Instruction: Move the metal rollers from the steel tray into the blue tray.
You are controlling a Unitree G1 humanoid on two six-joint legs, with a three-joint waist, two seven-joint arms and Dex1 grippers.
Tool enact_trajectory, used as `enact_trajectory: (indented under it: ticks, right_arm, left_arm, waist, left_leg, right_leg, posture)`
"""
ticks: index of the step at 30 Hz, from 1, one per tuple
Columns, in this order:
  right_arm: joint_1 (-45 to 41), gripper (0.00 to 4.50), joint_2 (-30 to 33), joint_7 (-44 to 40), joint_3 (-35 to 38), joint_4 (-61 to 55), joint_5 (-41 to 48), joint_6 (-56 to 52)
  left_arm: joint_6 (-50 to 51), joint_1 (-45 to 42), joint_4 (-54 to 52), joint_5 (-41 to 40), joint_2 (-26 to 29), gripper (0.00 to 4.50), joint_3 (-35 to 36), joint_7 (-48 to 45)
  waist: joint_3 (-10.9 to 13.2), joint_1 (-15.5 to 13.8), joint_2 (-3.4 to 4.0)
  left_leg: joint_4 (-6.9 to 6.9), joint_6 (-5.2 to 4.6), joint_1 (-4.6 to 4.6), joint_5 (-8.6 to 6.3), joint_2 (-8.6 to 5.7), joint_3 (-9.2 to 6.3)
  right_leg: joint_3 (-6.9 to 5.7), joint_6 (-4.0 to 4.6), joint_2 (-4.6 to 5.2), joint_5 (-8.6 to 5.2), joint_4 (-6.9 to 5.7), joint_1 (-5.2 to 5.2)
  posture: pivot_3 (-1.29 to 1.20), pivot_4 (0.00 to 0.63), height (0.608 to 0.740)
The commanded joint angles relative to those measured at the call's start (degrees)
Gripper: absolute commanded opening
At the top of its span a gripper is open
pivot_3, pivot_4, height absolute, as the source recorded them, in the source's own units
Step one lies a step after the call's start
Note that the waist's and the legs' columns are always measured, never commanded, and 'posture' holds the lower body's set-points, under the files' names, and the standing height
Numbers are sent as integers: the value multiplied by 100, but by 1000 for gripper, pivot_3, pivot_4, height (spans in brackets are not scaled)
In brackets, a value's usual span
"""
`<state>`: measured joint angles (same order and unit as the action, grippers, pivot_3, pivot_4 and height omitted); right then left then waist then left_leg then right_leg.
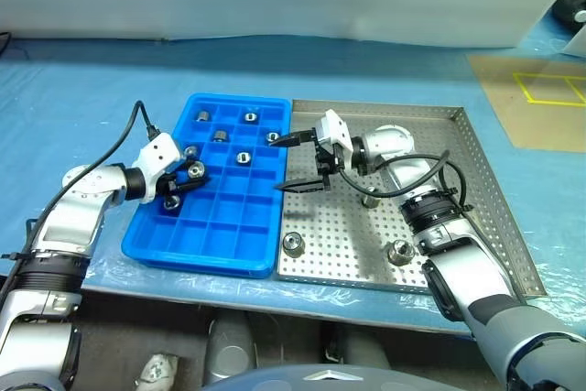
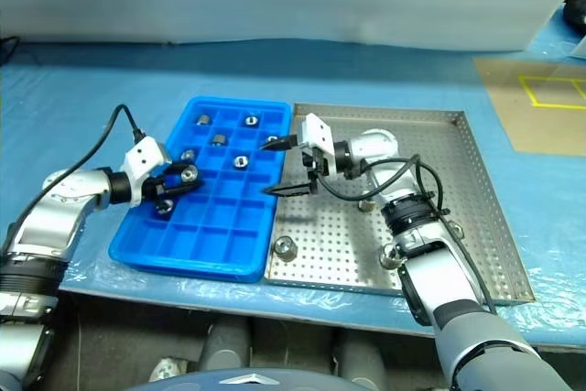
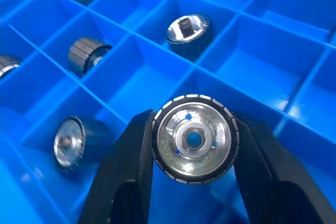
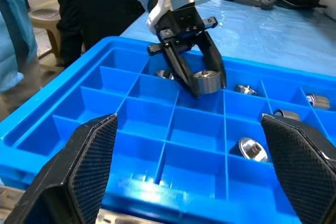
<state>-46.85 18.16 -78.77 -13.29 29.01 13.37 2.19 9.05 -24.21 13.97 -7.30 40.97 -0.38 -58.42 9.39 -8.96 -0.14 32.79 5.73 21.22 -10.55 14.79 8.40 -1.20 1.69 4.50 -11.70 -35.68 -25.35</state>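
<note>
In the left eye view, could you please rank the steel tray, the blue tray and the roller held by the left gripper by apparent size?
1. Steel tray, largest.
2. Blue tray, narrower.
3. Roller in the left gripper, by far the smallest.

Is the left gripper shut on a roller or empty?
Shut on a roller: the left gripper has its black fingers clamping a metal roller above the blue tray.
</note>
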Motion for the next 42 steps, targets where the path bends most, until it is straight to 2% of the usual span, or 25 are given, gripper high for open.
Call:
enact_trajectory:
  ticks: [1,4,5,9,15,20,26,30,34,36,40,42]
  right_arm:
    - [29,4500,79,69,145,-357,70,-61]
    - [89,4500,133,125,165,-439,64,-90]
    - [108,4500,143,142,165,-471,70,-109]
    - [168,4500,161,197,156,-575,86,-176]
    - [161,4500,201,252,210,-587,90,-197]
    - [184,4500,474,283,361,-665,96,-305]
    - [683,4500,1088,588,684,-1312,170,-679]
    - [1305,4500,1469,868,957,-2040,260,-1056]
    - [1979,4500,1768,1205,1239,-2781,359,-1406]
    - [2282,4500,1864,1376,1360,-3073,395,-1527]
    - [2872,4500,1951,1695,1549,-3625,487,-1762]
    - [3157,4500,1970,1830,1638,-3937,571,-1912]
  left_arm:
    - [-168,-85,166,47,-20,1758,-117,-107]
    - [-98,-76,134,-44,9,1758,-202,-359]
    - [-92,-74,127,-42,33,2486,-219,-405]
    - [-44,-157,162,7,107,3713,-215,-390]
    - [403,-101,-457,-392,202,3713,-174,-773]
    - [1235,-409,-1356,-1047,-223,3713,-318,-916]
    - [1118,-1579,-795,-922,-991,3713,-981,-1224]
    - [828,-2244,-242,-856,-1135,3713,-1405,-2024]
    - [163,-2793,609,-512,-897,3713,-2045,-3266]
    - [-151,-3118,1043,-449,-693,3713,-2586,-3398]
    - [-417,-3803,1160,-1098,-112,3713,-4031,-3408]
    - [-565,-4148,1188,-1364,-104,3713,-4508,-3408]
  waist:
    - [0,23,0]
    - [-1,31,-1]
    - [-1,32,-1]
    - [-1,31,-1]
    - [-1,32,-1]
    - [0,-11,0]
    - [0,63,-1]
    - [0,219,-1]
    - [0,425,-1]
    - [0,496,-1]
    - [0,558,-1]
    - [0,567,-1]
  left_leg:
    - [0,2,0,1,0,0]
    - [-1,2,-1,1,2,0]
    - [-3,2,-1,1,3,0]
    - [-5,-2,1,-1,3,0]
    - [-13,-5,4,-3,3,0]
    - [-6,-5,12,-3,1,0]
    - [0,13,3,10,0,2]
    - [-8,13,-4,10,1,4]
    - [-25,11,-2,9,-1,16]
    - [-36,11,-11,10,-1,21]
    - [-34,13,-17,10,-2,27]
    - [-34,13,-19,10,-5,32]
  right_leg:
    - [1,0,0,0,0,0]
    - [4,1,-6,0,2,-1]
    - [5,4,-8,-2,2,-1]
    - [3,9,-10,-6,4,-2]
    - [-1,10,-10,-6,10,-4]
    - [-7,11,-2,-7,9,-3]
    - [3,10,-3,-6,-1,4]
    - [17,9,-21,-6,4,4]
    - [32,8,-29,-5,12,3]
    - [40,8,-30,-5,12,4]
    - [51,7,-31,-6,17,4]
    - [57,7,-31,-6,17,5]
  posture:
    - [262,150,740]
    - [251,150,740]
    - [245,150,740]
    - [241,150,740]
    - [232,150,740]
    - [178,150,740]
    - [60,150,740]
    - [-43,150,740]
    - [-144,150,740]
    - [-178,150,740]
    - [-227,150,740]
    - [-247,150,740]
